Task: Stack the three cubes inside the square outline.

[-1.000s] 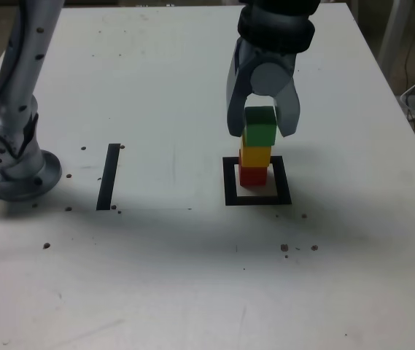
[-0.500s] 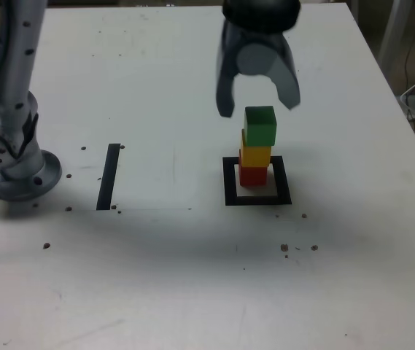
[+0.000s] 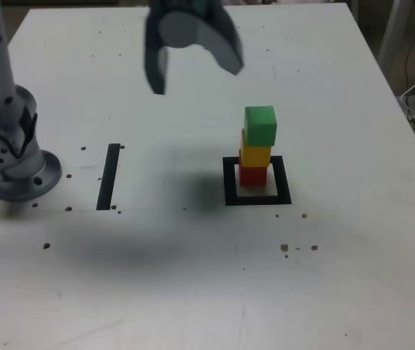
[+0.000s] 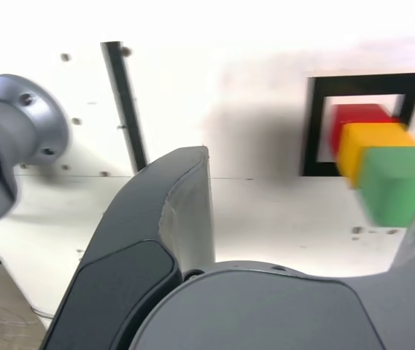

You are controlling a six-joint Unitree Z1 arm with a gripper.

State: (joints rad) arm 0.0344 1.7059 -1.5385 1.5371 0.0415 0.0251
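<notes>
A tower of three cubes stands inside the square outline (image 3: 227, 182): the red cube (image 3: 252, 175) at the base, the yellow cube (image 3: 255, 155) on it, the green cube (image 3: 260, 125) on top. The wrist view shows the same tower, red cube (image 4: 354, 121), yellow cube (image 4: 369, 142), green cube (image 4: 398, 182), within the square outline (image 4: 313, 124). My gripper (image 3: 196, 79) hangs open and empty high above the table, up and toward the exterior view's left of the tower, well apart from it.
The arm's grey base (image 3: 10, 157) sits at the exterior view's left edge. A thin black strip (image 3: 109, 176) lies between the base and the outline. Small dark specks dot the white table (image 3: 192, 277), whose right edge lies beyond the tower.
The gripper let go of the green cube, rose, and swung toward the exterior view's left, away from the tower. The three cubes have stayed stacked in place.
</notes>
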